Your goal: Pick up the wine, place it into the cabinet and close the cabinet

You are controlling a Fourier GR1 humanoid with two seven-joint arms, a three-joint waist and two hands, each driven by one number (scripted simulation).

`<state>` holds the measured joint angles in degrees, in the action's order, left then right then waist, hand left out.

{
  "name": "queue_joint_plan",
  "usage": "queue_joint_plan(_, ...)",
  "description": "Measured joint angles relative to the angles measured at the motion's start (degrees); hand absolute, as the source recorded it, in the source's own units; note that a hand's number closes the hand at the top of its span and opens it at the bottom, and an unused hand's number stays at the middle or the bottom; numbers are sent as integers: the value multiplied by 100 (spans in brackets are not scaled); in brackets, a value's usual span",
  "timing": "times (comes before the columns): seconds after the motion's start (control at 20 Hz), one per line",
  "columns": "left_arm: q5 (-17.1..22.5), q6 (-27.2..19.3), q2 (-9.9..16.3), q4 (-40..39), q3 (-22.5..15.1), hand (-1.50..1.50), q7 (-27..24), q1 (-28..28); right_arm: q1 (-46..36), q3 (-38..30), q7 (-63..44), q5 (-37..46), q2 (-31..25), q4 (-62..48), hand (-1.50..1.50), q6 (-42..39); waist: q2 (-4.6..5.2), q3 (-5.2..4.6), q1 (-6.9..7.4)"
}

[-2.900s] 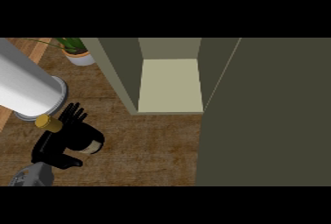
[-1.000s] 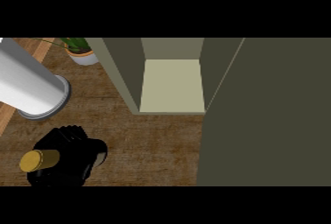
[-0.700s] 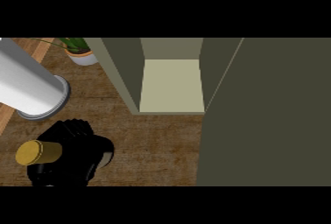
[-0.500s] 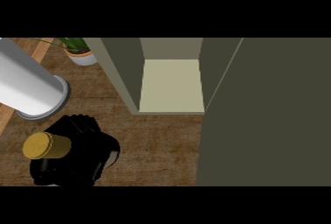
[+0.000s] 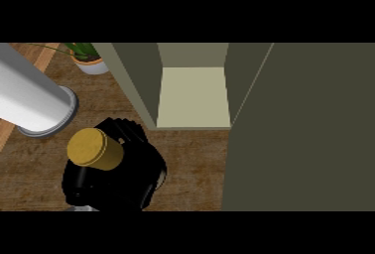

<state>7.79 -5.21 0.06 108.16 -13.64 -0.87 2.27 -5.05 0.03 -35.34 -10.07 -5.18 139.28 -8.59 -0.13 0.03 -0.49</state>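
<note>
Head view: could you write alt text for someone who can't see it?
A black hand at lower left holds a wine bottle, seen from above by its gold top, over a wooden counter. Ahead, an open cabinet shows a pale shelf; its door fills the right. A white cylinder and potted plant stand at left.

— Which hand showed in the head view?

— Only one black hand [image 5: 117,173], low at the left side of the counter, near its front edge. It was the left one.

— How was it posed?

— Its fingers [image 5: 128,130] were curled and pointed away from the robot, closed around something held in the hand. The palm was a dark mass below them, and a small grey piece of forearm [image 5: 79,209] showed at the lower edge.

— And the right hand?

— It did not show.
</note>
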Motion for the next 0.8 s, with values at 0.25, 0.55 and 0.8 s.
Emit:
queue_joint_plan(0.25, -77, -986, -3, -29, -700, 150, 305, 599, 172, 22, 86, -24, 32, 1, -150, -106, 0, 0, -18)
queue_joint_plan(0.55, -164, -2063, -4, -405, -1167, 150, 633, 1556, 235, -48, 133, -74, 33, -15, -150, -214, 2, 1, -32)
queue_joint_plan(0.8, -160, -2699, -4, -843, -1368, 150, 741, 2197, 41, -43, 12, -92, 36, -31, -150, -141, 5, -1, -24)
